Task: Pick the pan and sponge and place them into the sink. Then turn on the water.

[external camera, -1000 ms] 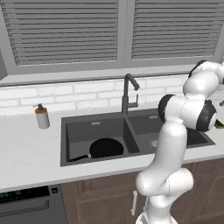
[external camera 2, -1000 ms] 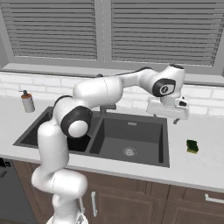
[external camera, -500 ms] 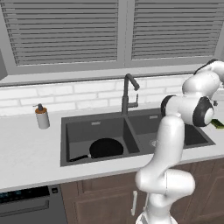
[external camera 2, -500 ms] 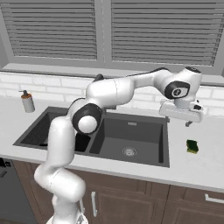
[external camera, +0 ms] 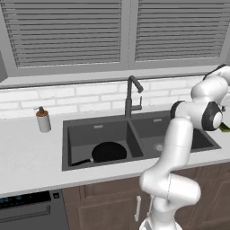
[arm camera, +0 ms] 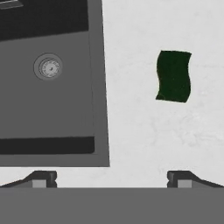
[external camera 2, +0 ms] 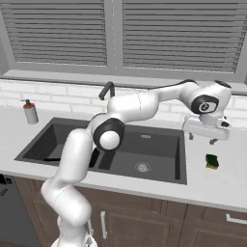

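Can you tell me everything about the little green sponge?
The sponge is a small, flat, dark green rectangle with slightly wavy edges, and it looks soft. It lies flat on the pale speckled counter, to the right of the dark grey sink and apart from its rim. Nothing touches it except the counter. The gripper hangs in the air above it with its jaws open and empty.

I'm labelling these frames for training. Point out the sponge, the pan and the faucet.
sponge point(arm camera: 173, 75), hand view, middle of its dark top.
pan point(external camera: 109, 152), left base view, its black bottom.
faucet point(external camera: 129, 96), left base view, its upright neck.
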